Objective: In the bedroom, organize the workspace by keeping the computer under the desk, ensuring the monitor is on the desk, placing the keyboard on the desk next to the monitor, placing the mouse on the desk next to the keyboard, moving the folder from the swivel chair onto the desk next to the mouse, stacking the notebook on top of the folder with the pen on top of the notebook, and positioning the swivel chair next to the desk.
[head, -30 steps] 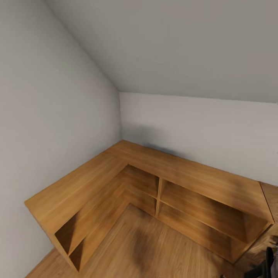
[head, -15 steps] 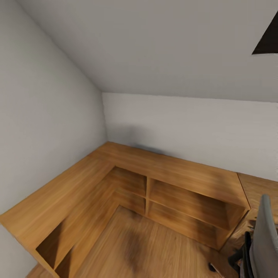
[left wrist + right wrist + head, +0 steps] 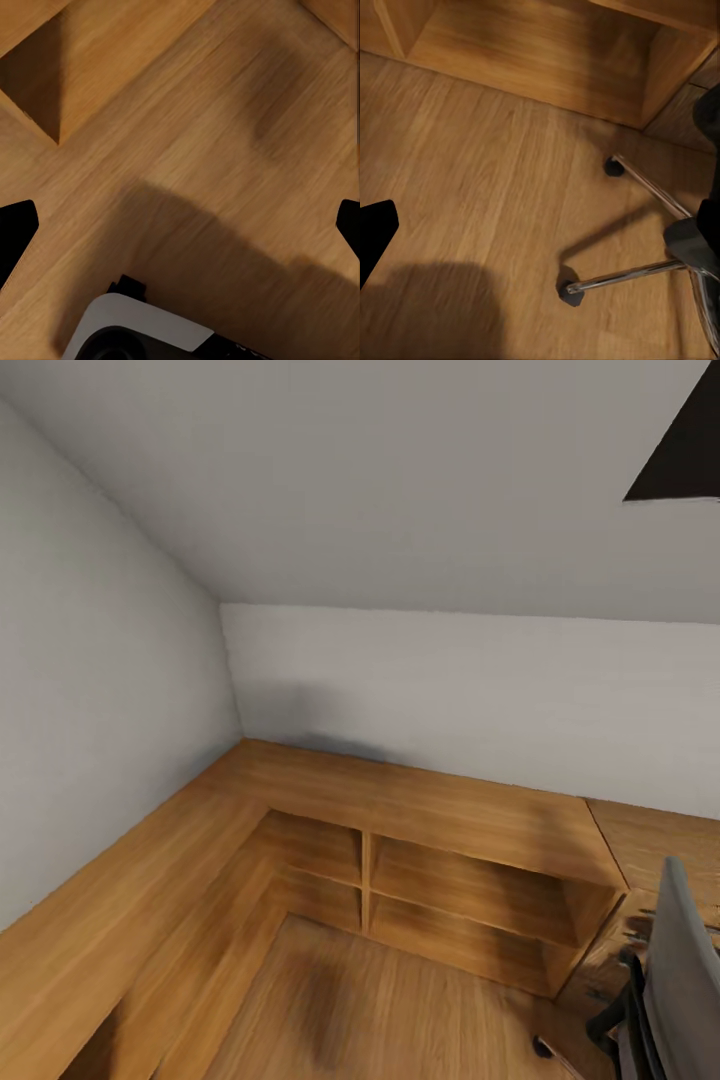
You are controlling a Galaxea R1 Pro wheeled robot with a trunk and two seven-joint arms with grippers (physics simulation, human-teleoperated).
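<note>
Grey-white walls (image 3: pixel 90 740) and sloped ceiling (image 3: pixel 380 490). Warm oak shelving (image 3: pixel 420 820), grain streaked darker inside the bays. Light wood floor (image 3: pixel 487 195), shadow-blotched. Swivel chair (image 3: pixel 690 960): grey back, black armrest, chrome legs (image 3: pixel 652 187), black castors (image 3: pixel 613 166). Black skylight corner (image 3: pixel 685 455).

Light wood floor (image 3: pixel 187 142) with the robot's white-and-black base (image 3: pixel 142 330) casting a shadow.

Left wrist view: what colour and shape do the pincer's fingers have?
The left pincer has two plain black fingertips, flat and wedge-shaped with slanted ends. Near them a rounded white and black shell of the robot's body shows.
</note>
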